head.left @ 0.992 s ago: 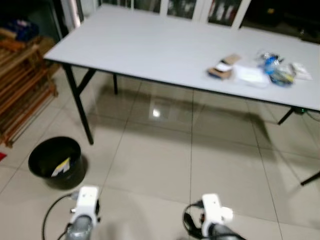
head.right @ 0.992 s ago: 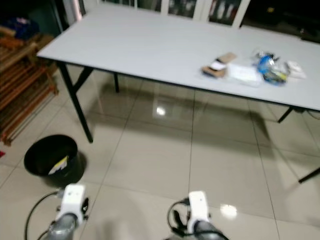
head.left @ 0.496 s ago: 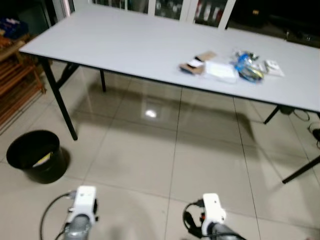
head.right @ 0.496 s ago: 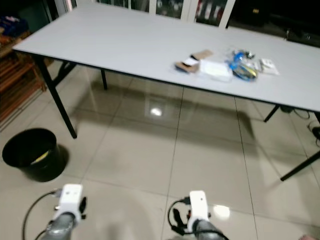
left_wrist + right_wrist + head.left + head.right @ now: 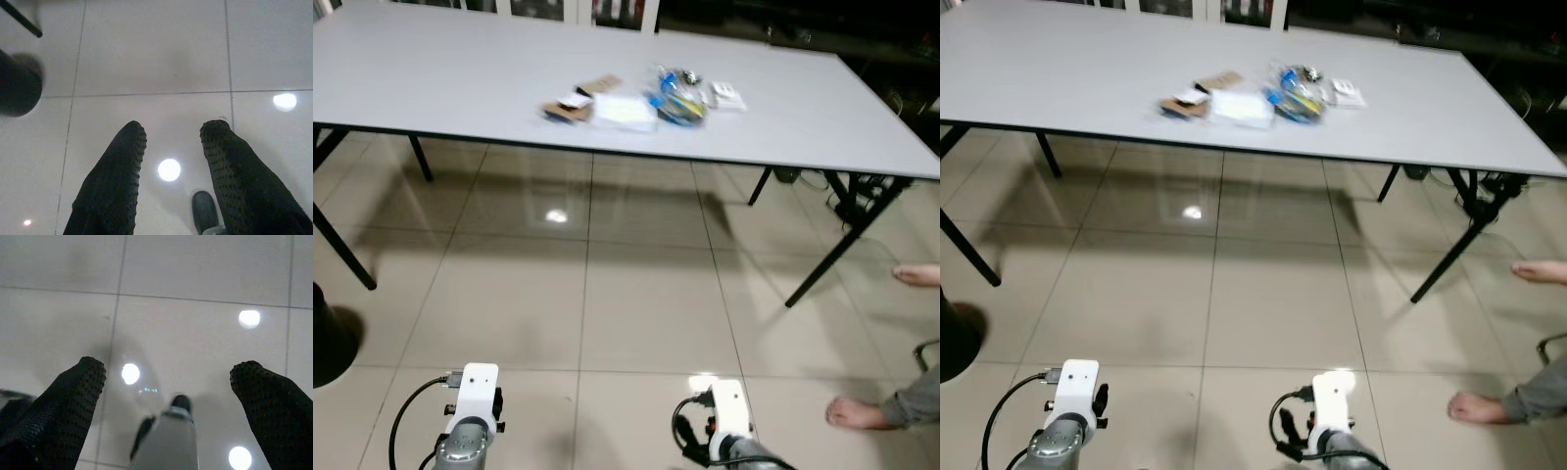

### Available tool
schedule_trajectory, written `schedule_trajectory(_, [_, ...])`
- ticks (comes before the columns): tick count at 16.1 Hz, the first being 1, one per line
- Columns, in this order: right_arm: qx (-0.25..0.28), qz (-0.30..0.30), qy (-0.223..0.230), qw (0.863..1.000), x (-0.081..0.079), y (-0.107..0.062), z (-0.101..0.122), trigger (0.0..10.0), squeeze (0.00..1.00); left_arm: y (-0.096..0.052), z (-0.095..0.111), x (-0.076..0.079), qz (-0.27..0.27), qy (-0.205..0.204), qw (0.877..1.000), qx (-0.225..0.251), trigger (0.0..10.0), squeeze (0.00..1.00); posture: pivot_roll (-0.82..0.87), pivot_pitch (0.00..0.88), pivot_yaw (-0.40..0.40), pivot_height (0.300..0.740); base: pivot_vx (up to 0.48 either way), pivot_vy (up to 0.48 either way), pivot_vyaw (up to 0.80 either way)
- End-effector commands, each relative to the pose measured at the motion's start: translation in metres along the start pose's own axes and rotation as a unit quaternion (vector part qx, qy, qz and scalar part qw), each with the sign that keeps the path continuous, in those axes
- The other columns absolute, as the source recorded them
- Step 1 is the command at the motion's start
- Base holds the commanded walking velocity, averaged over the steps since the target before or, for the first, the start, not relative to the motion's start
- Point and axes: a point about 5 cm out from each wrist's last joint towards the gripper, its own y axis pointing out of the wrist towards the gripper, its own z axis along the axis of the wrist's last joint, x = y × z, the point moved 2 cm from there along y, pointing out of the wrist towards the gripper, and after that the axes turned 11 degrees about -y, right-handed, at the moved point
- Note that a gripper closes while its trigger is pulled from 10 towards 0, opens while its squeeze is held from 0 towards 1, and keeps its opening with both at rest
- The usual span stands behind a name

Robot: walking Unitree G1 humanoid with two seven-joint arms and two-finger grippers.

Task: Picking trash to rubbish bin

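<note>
Sitting on the long grey table (image 5: 822,108), the trash (image 5: 636,98) you are after is one small cluster near the front edge: a flat brown cardboard piece, a white packet, a crumpled blue and yellow wrapper and a small white item, lying close together or touching. None of it is in a gripper, so judge the pickup as not yet begun. The rubbish bin (image 5: 325,338) is only a dark shape at the far left edge of the head views, on the tiled floor (image 5: 636,304) and well apart from the cluster; what is inside cannot be seen from here.

You have both arms hanging low in front of the body. The left gripper (image 5: 168,147) points down at the tiles with its two black fingers spread and nothing between them; the bin shows as a dark round shape off to one side in its view. The right gripper (image 5: 168,377) is spread wider, also empty, over bare tile with lamp reflections.

You still have everything to do: close on the table, lift the pieces, carry them to the bin and drop them.

No brand, label or writing is readable; the wrappers are too small and blurred.

A person's bare feet (image 5: 857,411) rest on the floor at the right.
</note>
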Motion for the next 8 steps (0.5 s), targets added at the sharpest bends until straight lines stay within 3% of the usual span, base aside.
schedule_trajectory(1, [-0.003, -0.012, 0.001, 1.0, 0.01, -0.003, -0.003, 10.0, 0.0, 0.0, -0.001, 0.014, -0.02, 0.003, 1.0, -0.001, 10.0, 0.0, -0.01, 0.084, -0.069, 0.74, 0.0, 0.0, 0.0])
schedule_trajectory(4, [0.005, -0.012, -0.002, 1.0, 0.009, -0.001, 0.002, 10.0, 0.0, 0.003, 0.015, 0.021, -0.034, 0.024, 0.999, 0.029, 10.0, 0.0, -0.01, 0.085, -0.07, 0.74, 0.0, 0.0, 0.0])
schedule_trajectory(8, [0.047, -0.013, -0.025, 0.999, 0.012, 0.002, 0.025, 10.0, 0.0, 0.008, 0.045, 0.029, -0.051, 0.008, 0.995, 0.08, 10.0, 0.0, -0.01, 0.087, -0.069, 0.74, 0.0, 0.0, 0.0])
